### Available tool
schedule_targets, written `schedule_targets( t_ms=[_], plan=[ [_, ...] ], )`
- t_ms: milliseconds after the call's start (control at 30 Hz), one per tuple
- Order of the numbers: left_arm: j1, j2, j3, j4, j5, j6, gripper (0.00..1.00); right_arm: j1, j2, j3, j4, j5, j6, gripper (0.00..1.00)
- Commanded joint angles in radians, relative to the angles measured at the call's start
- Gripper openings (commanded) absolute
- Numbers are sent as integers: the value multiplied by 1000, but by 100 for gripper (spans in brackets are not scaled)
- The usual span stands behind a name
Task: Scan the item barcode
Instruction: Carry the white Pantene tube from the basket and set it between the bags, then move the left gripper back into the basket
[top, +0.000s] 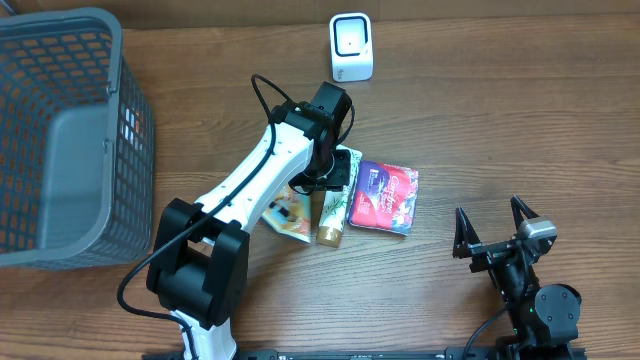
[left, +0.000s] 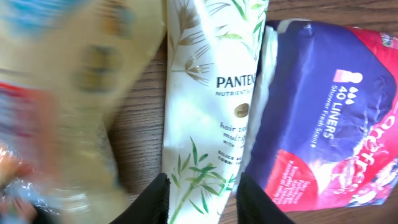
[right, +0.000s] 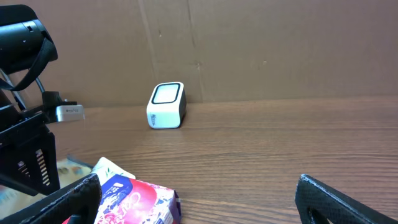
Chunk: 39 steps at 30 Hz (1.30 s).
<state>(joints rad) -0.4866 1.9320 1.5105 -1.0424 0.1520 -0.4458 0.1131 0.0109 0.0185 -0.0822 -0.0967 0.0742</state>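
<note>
**Left gripper above the shampoo tube, scanner well off**

Closest under the left wrist camera lies the Pantene tube (left: 205, 93), printed front upward, with the left gripper (left: 202, 200) raised above it. Its two dark fingers stand parted, both well above the tube. They do not touch it. From overhead the tube rests flat on the desk (top: 500, 100), near the middle. Its long axis runs near to far with a slight lean, the gold cap toward the near edge and the middle partly hidden under the gripper. A yellow packet (top: 290, 214) lies just left of it, and a purple liner pack (top: 385, 197) lies close against its right side.

The step in hand looks like the pickup. Next the tube wants a firm pinch, a lift clear of its neighbours, and a carry to the white scanner (top: 351, 47), well apart at the far side. No barcode shows on the upturned face, so it is probably underneath and the tube will need rolling toward the scanner's window. The right gripper (top: 489, 208) sits at the near right, spread wide and empty.
</note>
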Motion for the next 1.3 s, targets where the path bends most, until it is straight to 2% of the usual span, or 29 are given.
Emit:
schedule_targets(
  t_ms=[0, 133, 267, 300, 367, 400, 500, 533, 633, 667, 867, 1033, 1267],
  plan=[
    [7, -21, 24, -10, 2, -18, 31, 3, -8, -10, 5, 6, -4, 100],
    [34, -23, 185, -119, 32, 39, 32, 3, -8, -10, 5, 6, -3, 100],
    [73, -23, 436, -272, 31, 95, 36, 3, -8, -10, 5, 6, -4, 100],
    [86, -23, 507, -310, 31, 110, 40, 3, -8, -10, 5, 6, -4, 100],
    [117, -23, 643, -377, 19, 132, 57, 3, -8, -10, 5, 6, -4, 100],
    [152, -23, 752, -427, -5, 136, 70, 3, -8, -10, 5, 6, -4, 100],
    [250, -23, 945, -513, -40, 136, 87, 3, -8, -10, 5, 6, -3, 100],
    [294, -23, 1006, -541, -40, 135, 91, 3, -8, -10, 5, 6, -3, 100],
    [449, -23, 1147, -617, -28, 131, 94, 3, -8, -10, 5, 6, -4, 100],
    [538, -23, 1196, -647, -29, 128, 95, 3, -8, -10, 5, 6, -3, 100],
    [870, -22, 1184, -647, -26, 124, 99, 3, -8, -10, 5, 6, -3, 100],
    [1054, 16, 1093, -590, -31, 128, 100, 3, -8, -10, 5, 6, -4, 100],
    [1119, 179, 1061, -554, -21, 149, 100, 3, -8, -10, 5, 6, -3, 100]
  ],
)
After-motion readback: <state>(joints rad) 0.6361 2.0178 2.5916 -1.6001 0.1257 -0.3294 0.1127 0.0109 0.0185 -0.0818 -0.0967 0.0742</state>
